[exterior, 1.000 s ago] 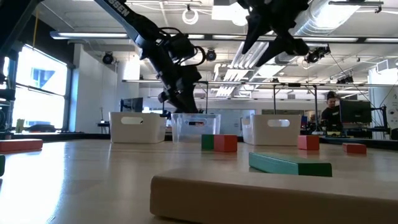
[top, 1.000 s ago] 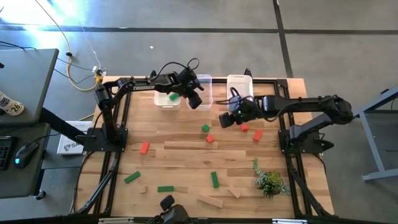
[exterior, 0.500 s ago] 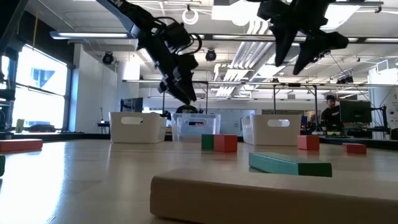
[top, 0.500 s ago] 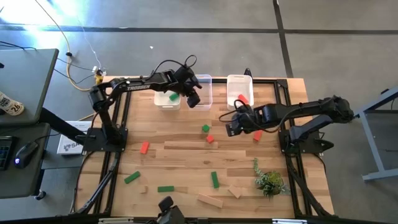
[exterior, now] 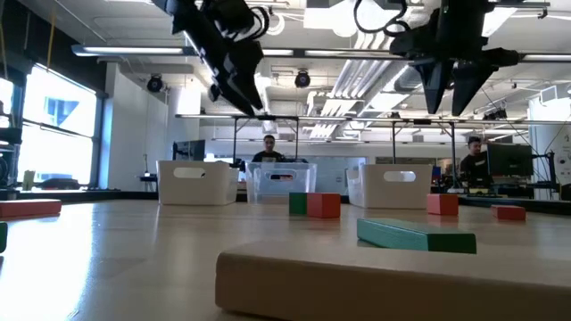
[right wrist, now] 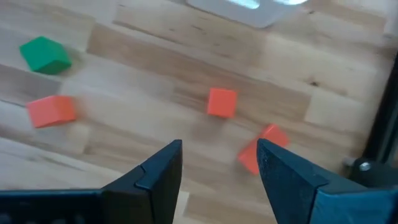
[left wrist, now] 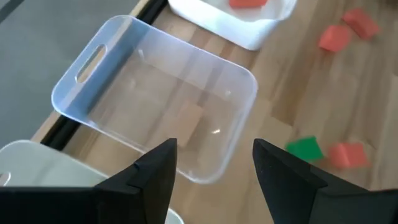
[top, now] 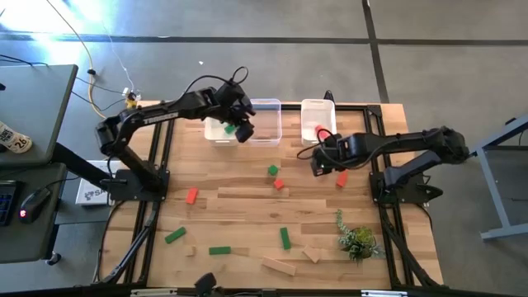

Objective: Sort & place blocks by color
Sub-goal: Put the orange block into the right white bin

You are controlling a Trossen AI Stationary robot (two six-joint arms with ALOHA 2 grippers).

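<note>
We see the left gripper (left wrist: 211, 180) with its jaws spread and nothing between them, hanging over the clear bin (left wrist: 155, 106) at the far edge of the table; a tan block (left wrist: 186, 121) lies on that bin's floor. The right gripper (right wrist: 217, 174) also has its jaws spread and empty, held above two red cubes (right wrist: 221, 102) near the white bin (top: 318, 122) on the right, which holds a red block (top: 322, 132).

The blocks are small painted wooden cubes and short bars in green, red and plain tan. In the high view a green cube (top: 272, 171) and a red cube (top: 279, 184) sit close together mid-table, a red bar (top: 192, 195) lies to the left, green bars (top: 285, 238) lie toward the near edge, and tan bars (top: 279, 266) rest by the near edge. A green piece (top: 230, 129) lies in the white bin on the left (top: 221, 130), partly under the left arm.

The table (top: 239, 210) is pale butcher-block wood in a black frame, with a leafy sprig (top: 356, 241) at the near right. Around it is grey floor; a desk with a mouse (top: 26, 214) stands to the left. The low view shows a hall with ceiling lights and a person (exterior: 471, 165) at a monitor. We can read "26" on a label at the left edge of the high view.
</note>
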